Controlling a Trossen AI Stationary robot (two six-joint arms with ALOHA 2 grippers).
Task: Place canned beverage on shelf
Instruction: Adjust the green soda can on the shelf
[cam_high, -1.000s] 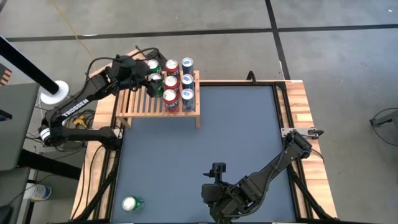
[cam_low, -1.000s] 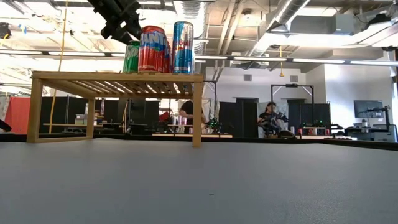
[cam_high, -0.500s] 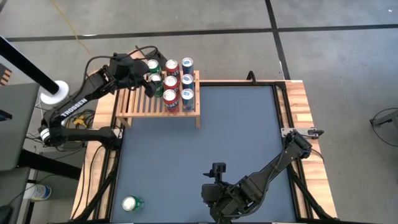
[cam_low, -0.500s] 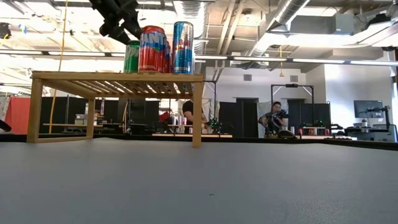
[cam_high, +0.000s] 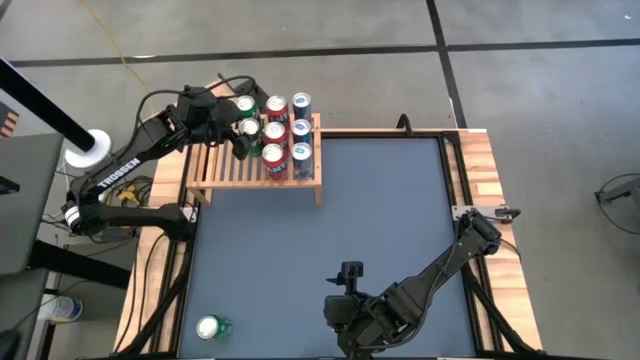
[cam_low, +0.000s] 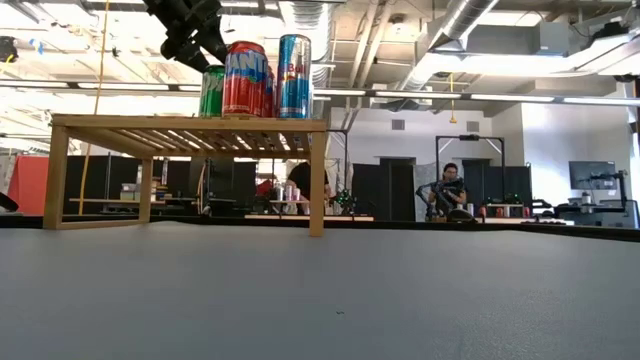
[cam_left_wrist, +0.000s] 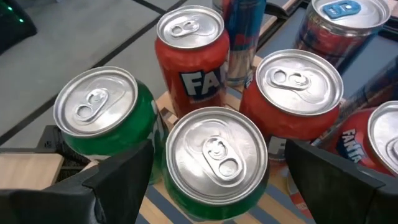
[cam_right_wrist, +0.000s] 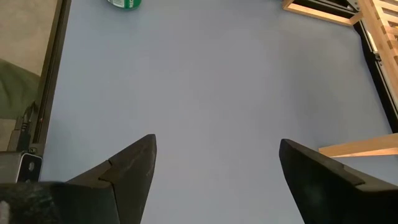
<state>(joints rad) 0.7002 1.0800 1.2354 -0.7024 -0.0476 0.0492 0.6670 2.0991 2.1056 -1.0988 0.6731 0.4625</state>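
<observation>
Standing upright on the shelf (cam_high: 215, 172), a green can (cam_left_wrist: 214, 158) sits between the left gripper's (cam_left_wrist: 214, 186) parted fingers (cam_left_wrist: 121, 177), apart from both pads as far as the wrist view shows. It is packed in just beside another green can (cam_left_wrist: 102, 112) and two red cans (cam_left_wrist: 189, 43), with blue cans (cam_high: 301, 128) filling the row beyond. From above, eight cans crowd one end of the slats and the other end lies bare. The step in hand looks like the release: the can is set down, the jaws are wide and hold nothing. The next move calls for a straight lift clear of the can tops without clipping a neighbour. One more green can (cam_high: 212, 327) stands alone at the table's near corner on the left arm's side, well apart from the shelf, probably the next pick. The right gripper (cam_right_wrist: 214, 180) waits well above the bare table (cam_high: 400, 200) near its front edge, wide and empty.
</observation>
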